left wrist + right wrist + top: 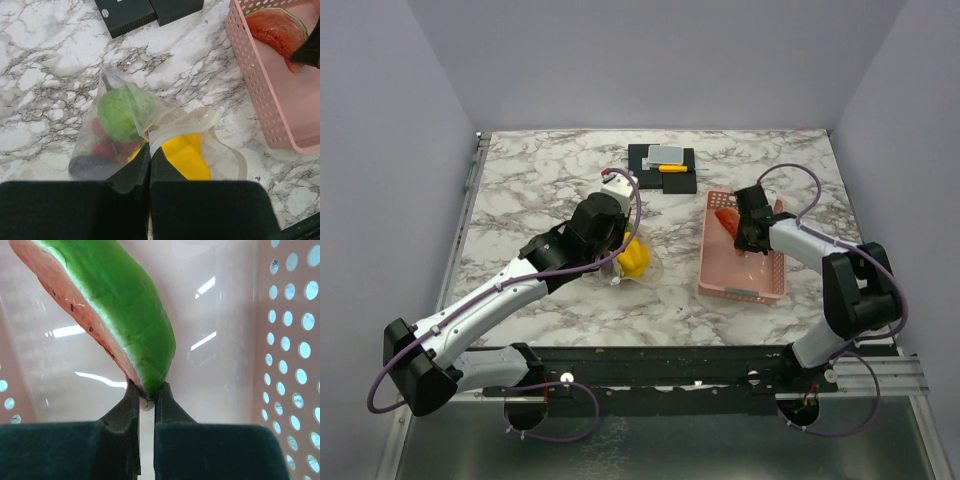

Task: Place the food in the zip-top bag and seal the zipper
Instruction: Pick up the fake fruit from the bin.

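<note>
Zip-top bag (225, 155): clear, crinkly, on marble table (540, 180) just L of pink basket (255, 75); mouth faces basket, not sealed.
L gripper (149, 155): fingers together, pinching bag film at near edge, L of basket.
Food in bag: yellow piece (185, 157) at mouth; green round piece (120, 112) deeper in, w/ red bits (105, 147) and a dark piece (90, 165) beside it; can't name the last two.
Bag handling (est.): thin, floppy, slick film; prob. collapses if let go. Best held at rim by zipper strip, not mid-panel.
Basket: perforated pink plastic, R of bag, near but apart.
Watermelon slice (120, 305): inside basket, far-L corner, green rind and red flesh w/ seeds; only food not yet bagged, as far as seen.
R gripper (146, 392): inside basket, fingers clamped on slice's pointed tip.
Slice handling (est.): light, smooth toy, looks rigid; tip-only grip is small, so it may pivot or slip when lifted. Grip across mid-body, rind to flesh, would be surer.
Black boxes (125, 15): beyond bag, far-L of basket; yellow-and-grey item (667, 156) on top, not food.
</note>
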Robot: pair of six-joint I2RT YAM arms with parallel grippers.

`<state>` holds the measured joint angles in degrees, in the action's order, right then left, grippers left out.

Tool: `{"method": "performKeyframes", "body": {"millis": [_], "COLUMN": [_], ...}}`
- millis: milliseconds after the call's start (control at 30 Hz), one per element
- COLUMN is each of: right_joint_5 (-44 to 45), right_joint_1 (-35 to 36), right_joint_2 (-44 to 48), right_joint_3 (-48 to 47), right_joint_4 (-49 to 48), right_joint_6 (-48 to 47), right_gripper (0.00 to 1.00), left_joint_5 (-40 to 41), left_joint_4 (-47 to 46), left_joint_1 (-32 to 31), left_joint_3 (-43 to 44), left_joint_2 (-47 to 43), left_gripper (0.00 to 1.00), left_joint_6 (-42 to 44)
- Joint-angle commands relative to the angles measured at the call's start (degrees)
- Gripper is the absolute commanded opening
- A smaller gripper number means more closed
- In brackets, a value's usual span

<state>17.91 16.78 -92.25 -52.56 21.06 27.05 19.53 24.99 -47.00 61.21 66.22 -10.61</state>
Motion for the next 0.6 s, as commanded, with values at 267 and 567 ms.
{"method": "performKeyframes", "body": {"millis": [267, 567], "right_joint_5": [-2.3, -5.5], "right_joint_1": [-0.4, -0.1], "right_joint_2": [10.6, 21.3], "right_joint_3": [3.8, 3.7], "right_joint_4": [4.7, 9.9], "right_joint_6": [-1.2, -2.3], "right_gripper": [0.01, 0.01], "left_joint_5": [-0.1, 0.3], "left_joint_4": [-1.2, -1.3], "left_joint_1": [-0.3, -0.3], "left_joint_3": [0.1, 0.1], "left_joint_2": [-1.2, -1.5], "left_gripper": [0.00, 0.00], "left_joint_6": [0.1, -0.1]}}
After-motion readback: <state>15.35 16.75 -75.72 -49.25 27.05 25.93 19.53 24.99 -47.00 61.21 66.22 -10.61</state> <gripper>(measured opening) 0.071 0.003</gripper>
